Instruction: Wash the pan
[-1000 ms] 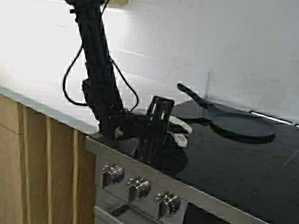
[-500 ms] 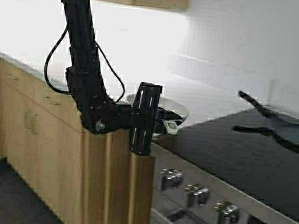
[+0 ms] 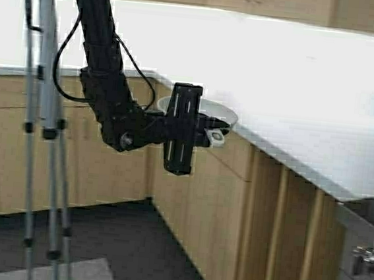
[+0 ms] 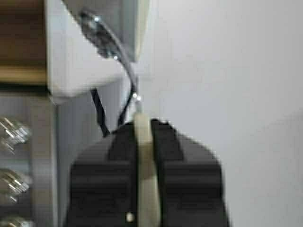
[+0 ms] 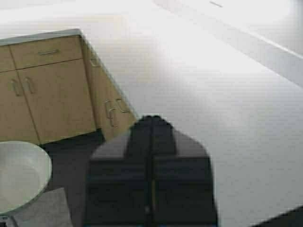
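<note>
The pan (image 3: 206, 111) is a small cream round one. It hangs in the air by the corner of the white counter (image 3: 306, 141), level with the counter top. My left gripper (image 3: 204, 134) is shut on its short cream handle (image 3: 215, 138). In the left wrist view the handle (image 4: 144, 184) runs edge-on between the black jaws of the left gripper (image 4: 143, 125). In its own wrist view my right gripper (image 5: 151, 118) is shut with nothing in it, above the counter (image 5: 222, 99). The pan's bowl (image 5: 19, 175) shows there, off to one side.
A grey tripod (image 3: 42, 126) stands on the dark floor at the left, near my left arm. Wooden cabinets (image 3: 188, 200) run under the L-shaped counter. Stove knobs (image 3: 363, 258) show at the far right edge. A grey mat (image 3: 61, 273) lies on the floor.
The robot has moved, swinging left: the stove and black pan slid off to the right, and the cabinet corner and tripod came into view. The left gripper still holds the pan.
</note>
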Motion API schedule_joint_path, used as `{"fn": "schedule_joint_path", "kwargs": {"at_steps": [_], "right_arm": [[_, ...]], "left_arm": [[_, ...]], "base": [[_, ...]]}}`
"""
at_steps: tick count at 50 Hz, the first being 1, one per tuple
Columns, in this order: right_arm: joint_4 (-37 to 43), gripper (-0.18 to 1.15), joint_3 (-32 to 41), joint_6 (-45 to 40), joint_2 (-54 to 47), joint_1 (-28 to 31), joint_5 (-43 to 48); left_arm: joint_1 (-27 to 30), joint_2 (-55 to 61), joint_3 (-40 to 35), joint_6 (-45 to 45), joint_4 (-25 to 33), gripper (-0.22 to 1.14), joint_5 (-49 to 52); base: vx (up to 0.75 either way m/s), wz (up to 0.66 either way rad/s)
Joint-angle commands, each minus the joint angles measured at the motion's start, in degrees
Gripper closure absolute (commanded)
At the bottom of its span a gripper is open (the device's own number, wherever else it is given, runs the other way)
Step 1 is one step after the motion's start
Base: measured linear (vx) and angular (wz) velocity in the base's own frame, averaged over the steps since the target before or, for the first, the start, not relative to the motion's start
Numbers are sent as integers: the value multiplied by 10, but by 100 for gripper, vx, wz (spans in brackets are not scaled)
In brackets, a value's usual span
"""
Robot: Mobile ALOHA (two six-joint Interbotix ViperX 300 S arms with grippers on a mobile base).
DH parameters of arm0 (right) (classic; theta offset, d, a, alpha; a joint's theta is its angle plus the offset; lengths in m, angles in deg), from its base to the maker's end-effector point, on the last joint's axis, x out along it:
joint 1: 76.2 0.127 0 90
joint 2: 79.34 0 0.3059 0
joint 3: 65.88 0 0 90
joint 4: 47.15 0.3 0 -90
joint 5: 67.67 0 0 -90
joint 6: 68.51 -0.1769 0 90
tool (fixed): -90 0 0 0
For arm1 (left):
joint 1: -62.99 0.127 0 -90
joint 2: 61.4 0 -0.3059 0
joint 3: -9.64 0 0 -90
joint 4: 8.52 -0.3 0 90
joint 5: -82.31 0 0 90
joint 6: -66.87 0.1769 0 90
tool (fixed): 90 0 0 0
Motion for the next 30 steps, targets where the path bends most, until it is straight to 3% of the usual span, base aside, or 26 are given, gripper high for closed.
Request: {"fn": "schedule_joint_path", "kwargs": {"at_steps": [1,23,30], "right_arm": [[0,90,10,0,-3,7,0],[0,90,5,-1,-6,13,0],[2,90,0,0,-6,43,0]], "left_arm": [[-6,-36,11,12,-3,89,-11],[-6,-32,29,39,-2,89,-11],[-5,-34,30,39,-2,89,-11]], "base": [[2,56],[3,52],[3,65]]}}
